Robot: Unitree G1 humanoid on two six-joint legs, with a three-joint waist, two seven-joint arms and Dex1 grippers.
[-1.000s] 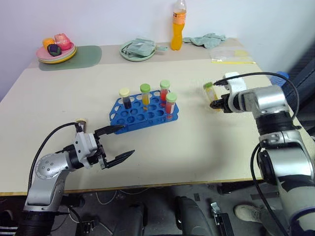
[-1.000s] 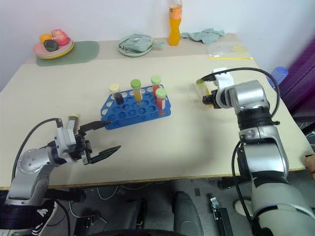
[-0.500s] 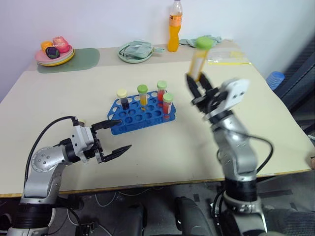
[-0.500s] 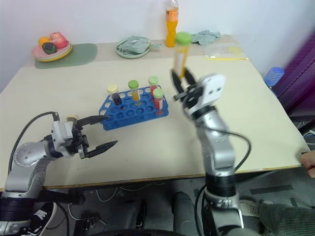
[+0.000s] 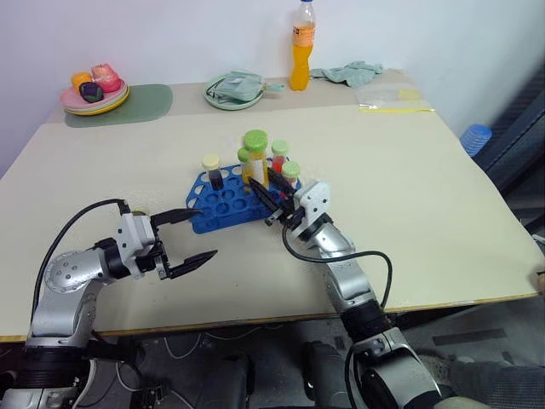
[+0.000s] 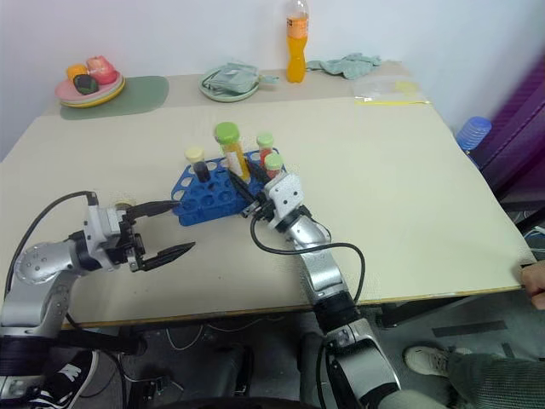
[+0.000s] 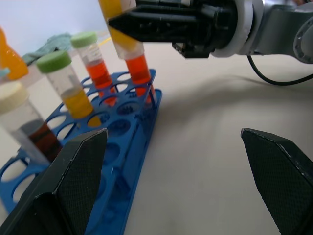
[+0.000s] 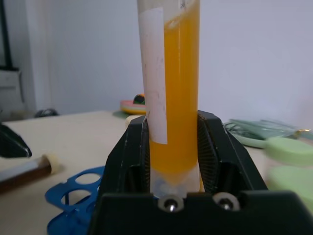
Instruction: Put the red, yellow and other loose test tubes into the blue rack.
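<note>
Yellow tube (image 5: 255, 158) held upright over the blue rack (image 5: 232, 202)

Nearest, the left gripper (image 5: 192, 238) hovers level above the desk (image 5: 409, 179), jaws spread, empty. Farther on, the right gripper (image 5: 266, 189) reaches up-left, jaws clenched round the tube's base at the rack's edge.

orange bottle (image 5: 303, 44), fruit plate (image 5: 95, 95), green cloth (image 5: 355, 72)

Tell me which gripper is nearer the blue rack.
Right. The right gripper holds a yellow tube just above the blue rack; the left gripper waits open, short of its near corner.
</note>
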